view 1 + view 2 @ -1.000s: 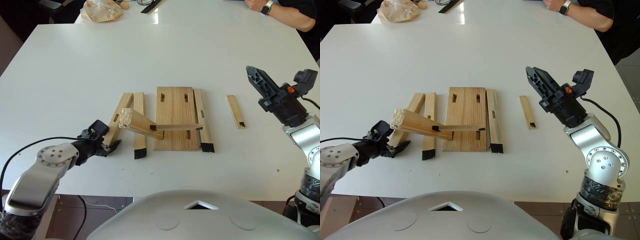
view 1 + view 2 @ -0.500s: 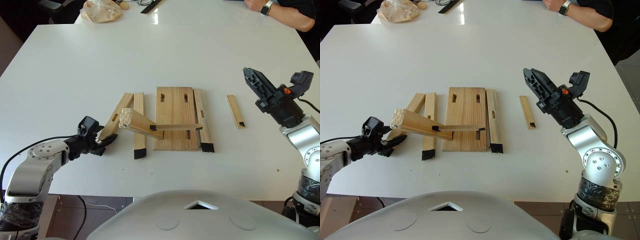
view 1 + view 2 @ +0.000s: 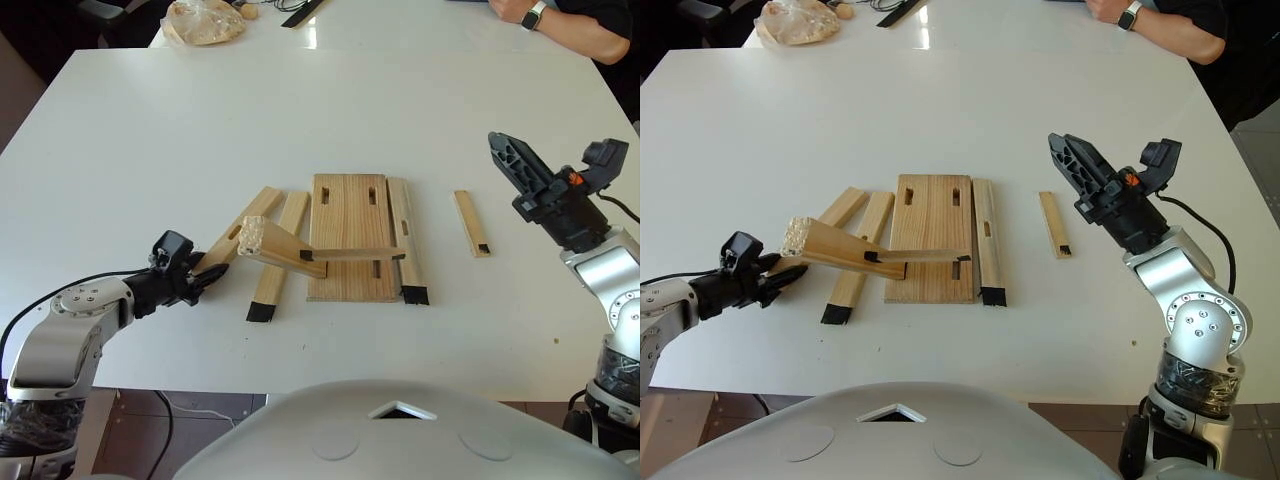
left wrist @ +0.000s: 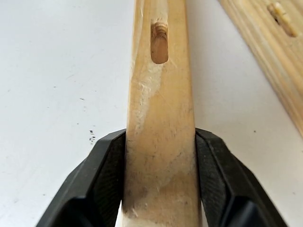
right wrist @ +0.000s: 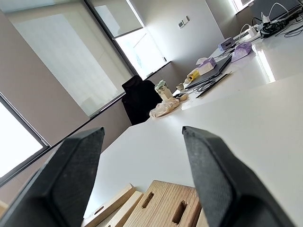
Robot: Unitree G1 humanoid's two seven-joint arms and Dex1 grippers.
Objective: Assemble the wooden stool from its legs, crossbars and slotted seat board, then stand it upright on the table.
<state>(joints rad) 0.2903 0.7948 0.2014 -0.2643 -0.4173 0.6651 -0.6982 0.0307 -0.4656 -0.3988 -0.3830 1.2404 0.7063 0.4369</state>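
Left gripper [image 3: 203,277]: low over the near left of the table [image 3: 150,130], at 8 o'clock from the board [image 3: 350,215]. It is clamped on the near end of a leg [image 3: 248,218]. In the wrist view one finger [image 4: 106,175] is pressed to each side of the wood, and an oval slot is seen in the leg's face just past the fingers. The leg is laid flat, running from the gripper toward 1 o'clock.

Second leg [image 3: 278,258]: just beside the held one on its 3 o'clock side. It is laid flat with a similar slant, black tip at the near end.

Joined leg [image 3: 283,251]: standing up from the board's near-left slot, pale end raised at 9 o'clock. A crossbar [image 3: 355,254] is met at its dark slot and is stretched toward 3 o'clock over the board's near half.

Board: flat at table centre, two slots seen at its far end.

Third leg [image 3: 405,240]: laid along the board's 3 o'clock edge, black tip nearest.

Loose crossbar [image 3: 471,222]: flat, apart from the rest, at 3 o'clock from the board.

Right gripper [image 5: 143,130]: held above the table beyond the loose crossbar, fingers spread wide with nothing between them.

Bag [image 3: 203,20]: at 11 o'clock, on the far table.
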